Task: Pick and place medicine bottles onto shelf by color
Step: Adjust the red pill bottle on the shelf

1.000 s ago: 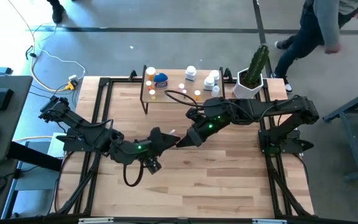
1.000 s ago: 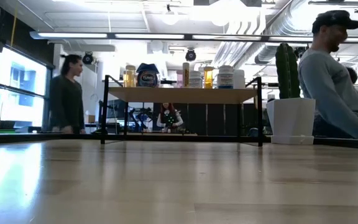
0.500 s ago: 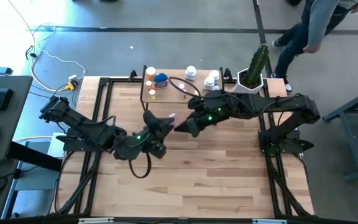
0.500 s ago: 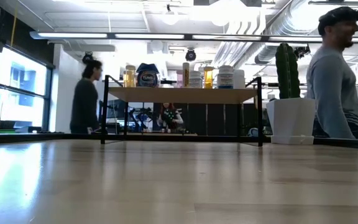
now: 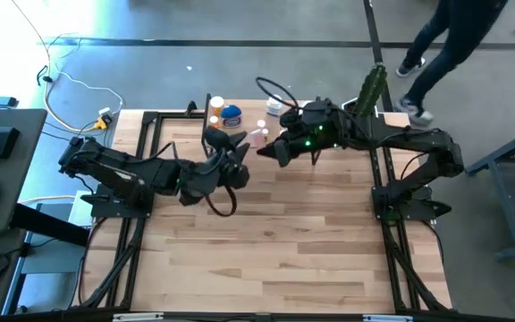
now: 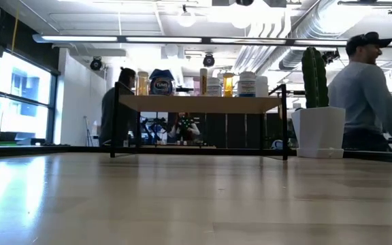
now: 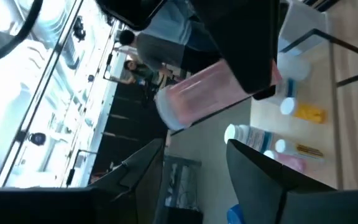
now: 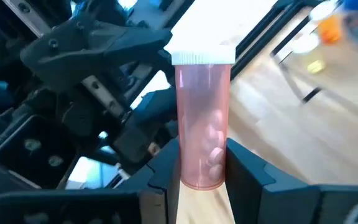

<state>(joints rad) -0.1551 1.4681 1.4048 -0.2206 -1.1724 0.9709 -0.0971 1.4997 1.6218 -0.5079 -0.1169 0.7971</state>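
My right gripper (image 5: 266, 150) is shut on a pink pill bottle (image 8: 202, 118) with a white cap, up in the air just in front of the shelf (image 5: 240, 134). My left gripper (image 5: 238, 145) is open and empty close beside it, its fingers (image 7: 135, 171) below the bottle (image 7: 197, 99) in the left wrist view. The shelf's light wood board (image 6: 199, 103) on black legs carries orange, white and pink bottles and a blue-lidded jar (image 5: 231, 114). Neither gripper shows in the low view. My right gripper pinches the pink bottle's bottom end (image 8: 202, 177) between its two fingers (image 8: 166, 168). The capped end (image 8: 202, 57) sticks out past the fingertips. The gripper comes from the table's right side. The bottle is lifted clear of the table and the shelf.
A cactus in a white pot (image 5: 362, 112) stands at the shelf's right end. The wooden table (image 5: 275, 241) lies in front of the arms. People walk on the floor beyond the table's far edge (image 6: 369, 95).
Both grippers have gone toward the table's far edge and the shelf, staying close together. The right arm has moved level and carried the pink bottle with it. People behind the table have walked on.
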